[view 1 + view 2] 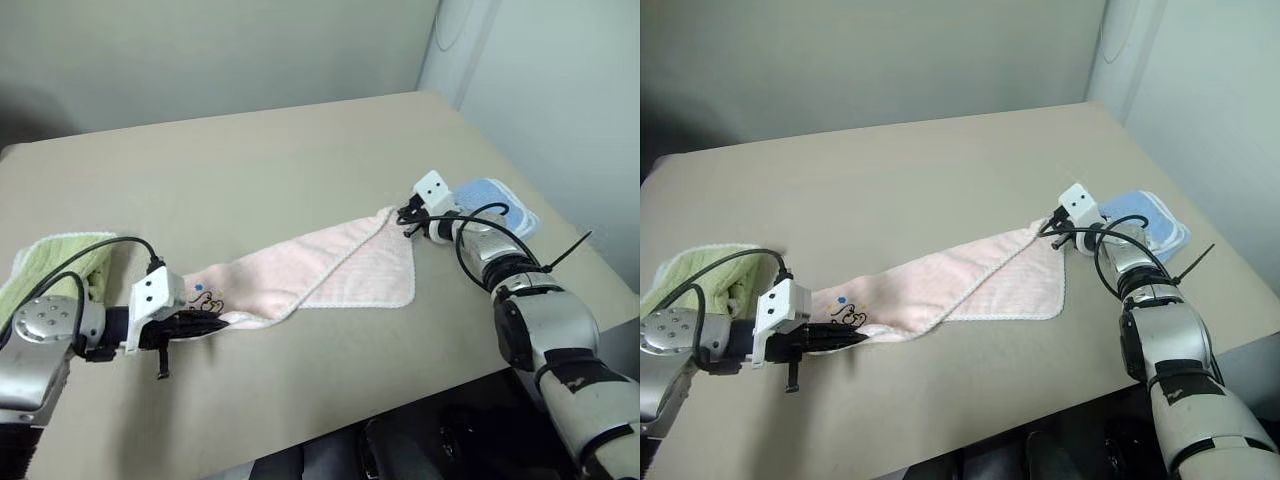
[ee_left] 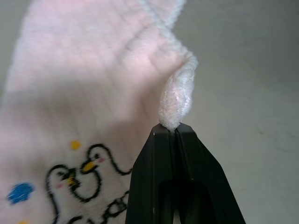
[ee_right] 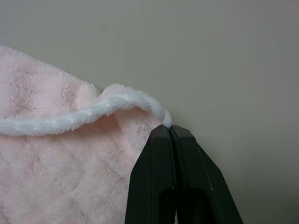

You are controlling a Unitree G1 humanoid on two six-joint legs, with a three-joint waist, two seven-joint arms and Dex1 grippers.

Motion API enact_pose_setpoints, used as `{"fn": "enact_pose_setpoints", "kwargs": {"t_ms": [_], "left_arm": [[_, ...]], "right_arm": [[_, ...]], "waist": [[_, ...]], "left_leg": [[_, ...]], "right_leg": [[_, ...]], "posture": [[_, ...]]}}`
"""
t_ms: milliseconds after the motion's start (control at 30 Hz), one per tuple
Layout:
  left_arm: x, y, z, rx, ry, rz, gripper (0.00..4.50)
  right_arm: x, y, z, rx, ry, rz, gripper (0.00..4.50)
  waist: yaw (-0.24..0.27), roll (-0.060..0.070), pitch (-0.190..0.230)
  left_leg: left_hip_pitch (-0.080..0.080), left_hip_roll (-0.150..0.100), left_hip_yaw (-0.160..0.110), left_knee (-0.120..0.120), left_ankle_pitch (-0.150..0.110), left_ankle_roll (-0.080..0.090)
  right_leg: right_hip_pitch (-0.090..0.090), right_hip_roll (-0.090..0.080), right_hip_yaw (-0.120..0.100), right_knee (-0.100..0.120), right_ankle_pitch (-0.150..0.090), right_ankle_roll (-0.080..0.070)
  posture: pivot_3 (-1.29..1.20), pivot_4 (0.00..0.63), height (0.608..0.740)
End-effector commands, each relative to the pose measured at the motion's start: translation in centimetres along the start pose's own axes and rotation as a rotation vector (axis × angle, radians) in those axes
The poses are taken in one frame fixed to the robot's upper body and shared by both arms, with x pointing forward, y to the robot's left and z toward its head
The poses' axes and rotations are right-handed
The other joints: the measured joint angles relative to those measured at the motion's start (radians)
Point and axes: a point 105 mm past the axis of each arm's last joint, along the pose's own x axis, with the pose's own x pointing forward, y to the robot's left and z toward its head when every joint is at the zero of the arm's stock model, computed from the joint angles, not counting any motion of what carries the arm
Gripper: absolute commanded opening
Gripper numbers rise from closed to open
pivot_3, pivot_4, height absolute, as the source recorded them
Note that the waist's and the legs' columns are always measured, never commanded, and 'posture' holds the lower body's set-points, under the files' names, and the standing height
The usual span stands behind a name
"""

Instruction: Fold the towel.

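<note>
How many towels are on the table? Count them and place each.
3. The pink towel lies stretched across the middle of the table; a green towel sits at the robot's left edge; a blue towel sits at its right, behind the right arm.

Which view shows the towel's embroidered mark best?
The left wrist view: the embroidered mark sits close up, two penguin figures with a blue dot, beside the left gripper pinching the towel edge. Both eye views show it small near that gripper. The right wrist view shows plain pink terry.
</note>
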Motion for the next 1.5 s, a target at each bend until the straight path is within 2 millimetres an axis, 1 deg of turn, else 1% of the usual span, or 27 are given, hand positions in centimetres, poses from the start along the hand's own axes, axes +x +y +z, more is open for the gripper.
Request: {"fn": "enact_pose_setpoints", "kwargs": {"t_ms": [33, 100, 133, 167, 200, 267, 367, 400, 467, 567, 633, 700, 800, 933, 967, 1000, 1033, 1067, 1133, 1167, 1200, 1267, 1300, 1367, 1400, 1433, 1500], "left_arm": [[-1.9, 2.6, 3.0, -0.013, -0.169, 0.167, 0.00], [-3.6, 5.2, 5.0, -0.071, -0.328, 0.316, 0.00], [-4.0, 5.8, 5.5, -0.092, -0.367, 0.352, 0.00], [-4.8, 7.2, 6.3, -0.126, -0.437, 0.418, 0.00], [-5.4, 8.0, 6.7, -0.151, -0.482, 0.457, 0.00], [-5.9, 8.8, 7.2, -0.177, -0.524, 0.492, 0.00], [-5.9, 8.9, 7.3, -0.185, -0.528, 0.496, 0.00], [-7.1, 11.9, 8.6, -0.187, -0.601, 0.630, 0.00], [-8.9, 15.6, 11.1, -0.180, -0.707, 0.801, 0.00], [-10.4, 17.9, 13.5, -0.147, -0.789, 0.905, 0.00], [-11.7, 18.7, 14.4, -0.122, -0.830, 0.955, 0.00], [-12.8, 19.1, 14.6, -0.120, -0.861, 0.987, 0.00], [-13.4, 18.1, 14.2, -0.110, -0.858, 0.925, 0.00], [-13.4, 17.8, 14.1, -0.105, -0.854, 0.901, 0.00], [-12.4, 15.9, 12.3, -0.118, -0.807, 0.806, 0.00], [-11.7, 14.3, 11.0, -0.129, -0.770, 0.729, 0.00], [-11.2, 12.9, 10.3, -0.139, -0.743, 0.675, 0.00], [-10.1, 10.8, 8.4, -0.149, -0.661, 0.604, 0.00], [-8.9, 7.8, 5.6, -0.204, -0.553, 0.513, 0.00], [-8.6, 6.8, 4.9, -0.225, -0.526, 0.488, 0.00], [-8.0, 5.0, 3.8, -0.254, -0.471, 0.437, 0.00], [-7.0, 2.0, 2.3, -0.302, -0.385, 0.352, 0.00], [-6.7, 0.9, 2.0, -0.321, -0.359, 0.325, 0.00], [-6.3, -0.2, 1.6, -0.348, -0.334, 0.312, 0.00], [-6.3, -0.4, 1.5, -0.353, -0.329, 0.312, 0.00], [-6.3, -0.5, 1.5, -0.356, -0.327, 0.313, 0.00], [-6.1, -0.5, 1.2, -0.371, -0.315, 0.323, 0.00]], "right_arm": [[-1.0, -2.1, 2.3, -0.027, -0.089, -0.058, 0.03], [-1.9, -3.6, 3.4, -0.036, -0.123, -0.107, 0.03], [-2.1, -3.9, 3.6, -0.038, -0.131, -0.118, 0.03], [-2.5, -4.5, 4.3, -0.046, -0.149, -0.138, 0.03], [-2.7, -4.9, 4.8, -0.051, -0.161, -0.150, 0.03], [-3.0, -5.2, 5.2, -0.055, -0.173, -0.161, 0.03], [-3.0, -5.3, 5.2, -0.055, -0.173, -0.161, 0.03], [-3.9, -6.7, 7.8, -0.091, -0.230, -0.213, 0.03], [-5.7, -8.6, 11.8, -0.140, -0.320, -0.291, 0.03], [-7.4, -9.8, 15.1, -0.174, -0.404, -0.339, 0.03], [-8.6, -10.3, 16.7, -0.196, -0.454, -0.353, 0.03], [-9.6, -10.7, 17.5, -0.213, -0.483, -0.356, 0.03], [-11.7, -11.0, 18.5, -0.242, -0.546, -0.302, 0.03], [-12.0, -11.0, 18.5, -0.246, -0.558, -0.279, 0.03], [-11.6, -9.5, 16.2, -0.249, -0.515, -0.119, 0.03], [-11.5, -8.1, 14.5, -0.248, -0.485, 0.007, 0.03], [-11.7, -7.1, 13.4, -0.247, -0.467, 0.095, 0.03], [-11.8, -5.5, 10.7, -0.231, -0.405, 0.200, 0.03], [-12.3, -2.8, 6.8, -0.204, -0.304, 0.318, 0.03], [-12.7, -1.9, 5.8, -0.194, -0.275, 0.352, 0.03], [-13.2, -0.6, 4.2, -0.173, -0.225, 0.398, 0.03], [-14.2, 1.5, 1.8, -0.136, -0.141, 0.476, 0.03], [-14.6, 2.2, 1.1, -0.121, -0.112, 0.498, 0.03], [-14.9, 2.7, 0.5, -0.101, -0.083, 0.505, 0.03], [-15.0, 2.7, 0.5, -0.097, -0.077, 0.503, 0.03], [-15.0, 2.8, 0.5, -0.094, -0.074, 0.501, 0.03], [-14.9, 2.8, 0.6, -0.093, -0.068, 0.500, 0.03]], "waist": [[0.001, 0.000, 0.000], [0.008, 0.001, 0.000], [0.010, 0.001, 0.001], [0.009, 0.001, 0.001], [0.010, 0.002, 0.001], [0.007, 0.002, 0.001], [-0.003, 0.001, 0.001], [-0.003, 0.002, 0.001], [0.010, 0.003, 0.004], [0.006, 0.003, 0.004], [0.002, 0.003, 0.003], [-0.002, 0.002, 0.003], [-0.011, 0.002, 0.003], [-0.015, 0.002, 0.003], [-0.016, 0.002, 0.003], [-0.027, 0.002, 0.001], [-0.029, 0.002, 0.001], [-0.030, 0.001, 0.000], [-0.033, -0.001, 0.000], [-0.034, -0.002, 0.000], [-0.033, -0.002, 0.001], [-0.033, -0.002, 0.001], [-0.032, -0.001, 0.001], [-0.027, -0.001, 0.002], [-0.024, -0.001, 0.002], [-0.021, -0.002, 0.003], [-0.018, -0.002, 0.003]], "left_leg": [[0.000, 0.000, 0.000, 0.000, 0.000, 0.000], [-0.001, 0.000, 0.000, 0.001, 0.000, 0.000], [-0.002, 0.001, -0.001, 0.003, 0.000, -0.001], [-0.002, 0.001, -0.001, 0.004, 0.000, -0.001], [-0.002, 0.001, 0.000, 0.004, 0.000, -0.001], [-0.002, 0.000, 0.000, 0.005, 0.001, -0.001], [-0.001, 0.000, 0.000, 0.005, 0.001, -0.002], [-0.001, 0.000, 0.000, 0.004, 0.001, -0.002], [-0.004, 0.000, -0.002, 0.005, 0.004, -0.004], [-0.019, 0.000, -0.001, 0.005, 0.011, -0.004], [-0.019, 0.000, -0.001, 0.004, 0.012, -0.006], [-0.019, 0.000, -0.001, 0.004, 0.012, -0.006], [-0.021, 0.000, -0.001, 0.002, 0.013, -0.007], [-0.027, 0.000, -0.001, 0.004, 0.016, -0.012], [-0.028, 0.000, -0.001, 0.004, 0.016, -0.013], [-0.028, 0.000, -0.001, 0.004, 0.016, -0.013], [-0.025, 0.000, 0.002, 0.003, 0.017, -0.012], [-0.023, 0.000, 0.002, 0.003, 0.016, -0.011], [-0.022, 0.000, 0.002, 0.004, 0.015, -0.011], [-0.022, 0.000, 0.002, 0.005, 0.015, -0.013], [-0.023, 0.000, 0.002, 0.005, 0.014, -0.014], [-0.024, 0.000, 0.002, 0.005, 0.014, -0.014], [-0.024, 0.000, 0.002, 0.005, 0.014, -0.014], [-0.015, -0.001, 0.003, 0.005, 0.012, -0.010], [-0.010, -0.001, 0.003, 0.005, 0.007, -0.001], [0.000, -0.001, 0.003, 0.006, 0.007, 0.000], [0.019, -0.001, 0.003, 0.005, 0.007, 0.004]], "right_leg": [[0.000, 0.000, 0.000, 0.000, 0.000, 0.000], [0.000, 0.000, -0.001, 0.001, 0.000, 0.000], [0.000, 0.000, -0.002, 0.001, 0.000, 0.000], [0.000, 0.000, -0.002, 0.001, 0.000, 0.000], [0.000, 0.000, -0.001, 0.001, 0.001, 0.001], [0.001, 0.000, -0.001, 0.001, 0.001, 0.001], [0.001, 0.000, 0.000, 0.000, 0.001, 0.001], [0.001, 0.000, 0.000, 0.000, 0.001, 0.001], [-0.002, 0.000, -0.002, 0.002, 0.002, 0.002], [-0.018, 0.000, -0.001, 0.000, 0.011, 0.003], [-0.017, 0.000, 0.000, -0.005, 0.011, 0.004], [-0.015, 0.000, 0.000, -0.008, 0.011, 0.005], [-0.017, 0.000, 0.001, -0.010, 0.011, 0.005], [-0.025, 0.000, 0.001, -0.008, 0.011, 0.005], [-0.026, 0.000, 0.001, -0.008, 0.011, 0.005], [-0.027, 0.000, 0.001, -0.007, 0.011, 0.005], [-0.023, 0.000, 0.002, -0.007, 0.010, 0.005], [-0.020, 0.000, 0.002, -0.006, 0.008, 0.006], [-0.016, 0.000, 0.001, -0.012, 0.007, 0.007], [-0.016, 0.000, 0.001, -0.012, 0.006, 0.008], [-0.018, 0.000, 0.001, -0.016, 0.005, 0.008], [-0.020, 0.000, 0.001, -0.014, 0.006, 0.008], [-0.019, 0.000, 0.001, -0.010, 0.006, 0.008], [-0.010, 0.000, 0.002, -0.008, 0.006, 0.009], [-0.004, 0.000, 0.002, -0.008, 0.006, 0.009], [0.006, 0.000, 0.002, -0.008, 0.007, 0.007], [0.025, 0.000, 0.003, -0.011, 0.003, -0.002]], "posture": [[0.00, 0.150, 0.740], [0.00, 0.150, 0.740], [0.00, 0.150, 0.740], [0.00, 0.150, 0.740], [0.00, 0.150, 0.740], [0.00, 0.150, 0.740], [0.00, 0.150, 0.740], [0.00, 0.150, 0.740], [0.00, 0.150, 0.740], [0.00, 0.150, 0.740], [0.00, 0.150, 0.740], [0.00, 0.150, 0.740], [0.00, 0.150, 0.740], [0.00, 0.150, 0.740], [0.00, 0.150, 0.740], [0.00, 0.150, 0.740], [0.00, 0.150, 0.740], [0.00, 0.150, 0.740], [0.00, 0.150, 0.740], [0.00, 0.150, 0.740], [0.00, 0.150, 0.740], [0.00, 0.150, 0.740], [0.00, 0.150, 0.740], [0.00, 0.150, 0.740], [0.00, 0.150, 0.740], [0.00, 0.150, 0.740], [0.00, 0.150, 0.740]]}}
